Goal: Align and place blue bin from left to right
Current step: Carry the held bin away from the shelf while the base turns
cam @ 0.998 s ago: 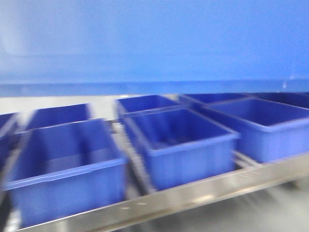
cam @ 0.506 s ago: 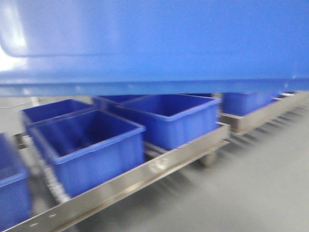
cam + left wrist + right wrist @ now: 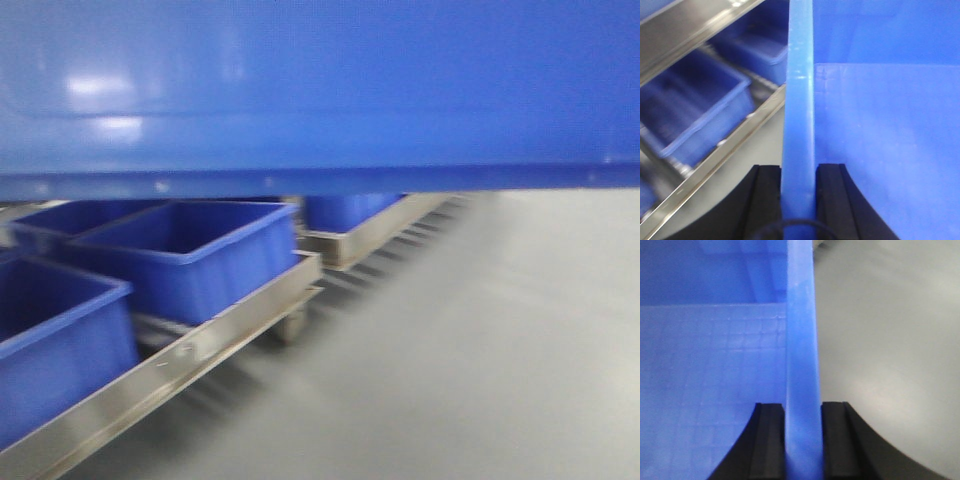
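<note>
The blue bin (image 3: 320,90) is held up close to the front camera and fills the top of that view with its glossy side and thick rim. In the left wrist view my left gripper (image 3: 799,172) is shut on the bin's left rim (image 3: 799,100), one black finger on each side of the wall. The right wrist view shows my right gripper (image 3: 802,410) shut on the bin's right rim (image 3: 801,330) the same way. The bin's ribbed floor (image 3: 710,390) lies left of that wall.
Darker blue bins (image 3: 190,250) stand in a row on a steel-framed cart (image 3: 200,345) at the lower left, with another bin (image 3: 350,210) farther back. Grey floor (image 3: 480,360) spreads to the right. The cart rail (image 3: 740,135) and its bins (image 3: 690,110) show below the left gripper.
The row of bins on the cart has slid leftward in the front view and grey floor has opened up on the right. The held bin stays fixed in the frame, both grippers still shut on it.
</note>
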### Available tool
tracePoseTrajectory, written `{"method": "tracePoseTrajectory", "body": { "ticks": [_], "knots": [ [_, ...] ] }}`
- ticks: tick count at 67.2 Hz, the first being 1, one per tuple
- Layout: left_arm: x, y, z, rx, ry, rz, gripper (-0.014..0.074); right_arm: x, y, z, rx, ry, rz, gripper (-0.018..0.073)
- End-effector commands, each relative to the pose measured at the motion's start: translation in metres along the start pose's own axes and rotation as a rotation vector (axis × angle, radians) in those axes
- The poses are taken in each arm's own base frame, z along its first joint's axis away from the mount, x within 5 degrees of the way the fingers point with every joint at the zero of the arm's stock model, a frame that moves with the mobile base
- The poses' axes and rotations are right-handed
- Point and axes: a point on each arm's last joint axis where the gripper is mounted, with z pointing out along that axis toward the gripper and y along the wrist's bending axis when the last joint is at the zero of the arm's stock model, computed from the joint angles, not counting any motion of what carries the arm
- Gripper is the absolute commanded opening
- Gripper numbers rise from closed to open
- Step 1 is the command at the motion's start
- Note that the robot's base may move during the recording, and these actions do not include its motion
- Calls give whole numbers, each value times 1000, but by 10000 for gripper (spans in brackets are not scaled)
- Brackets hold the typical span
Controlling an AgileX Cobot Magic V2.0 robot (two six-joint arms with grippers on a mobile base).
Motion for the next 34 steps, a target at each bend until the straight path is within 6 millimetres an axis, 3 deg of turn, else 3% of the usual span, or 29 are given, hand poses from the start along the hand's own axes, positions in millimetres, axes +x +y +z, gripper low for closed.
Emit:
{"method": "tracePoseTrajectory", "body": {
  "ticks": [1, 34],
  "knots": [
    [-8, -3, -6, 59, -79, -2, -111, -9, 2, -8, -66, -101, -3, -70],
    [-8, -3, -6, 59, -79, -2, -111, -9, 2, -8, -68, -102, -3, -70]
  ]
}}
